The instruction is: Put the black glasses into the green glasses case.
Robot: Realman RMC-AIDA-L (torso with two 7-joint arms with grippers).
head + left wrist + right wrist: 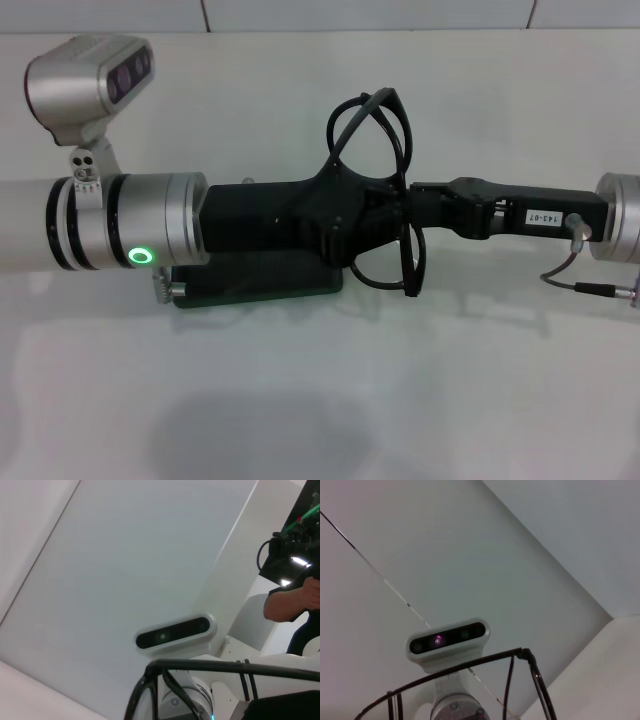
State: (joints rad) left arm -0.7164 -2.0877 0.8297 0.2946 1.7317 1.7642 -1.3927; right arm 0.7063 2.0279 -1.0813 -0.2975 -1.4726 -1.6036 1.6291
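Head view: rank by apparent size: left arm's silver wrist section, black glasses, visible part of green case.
1. Left arm's silver wrist section, though it is nearer the camera.
2. Black glasses.
3. Green glasses case, only a strip showing under the arm.

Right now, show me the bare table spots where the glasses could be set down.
Bare table lies nearer the robot than the green glasses case, and beyond the black glasses. The middle is crowded: left gripper and right gripper meet at the glasses above the case.
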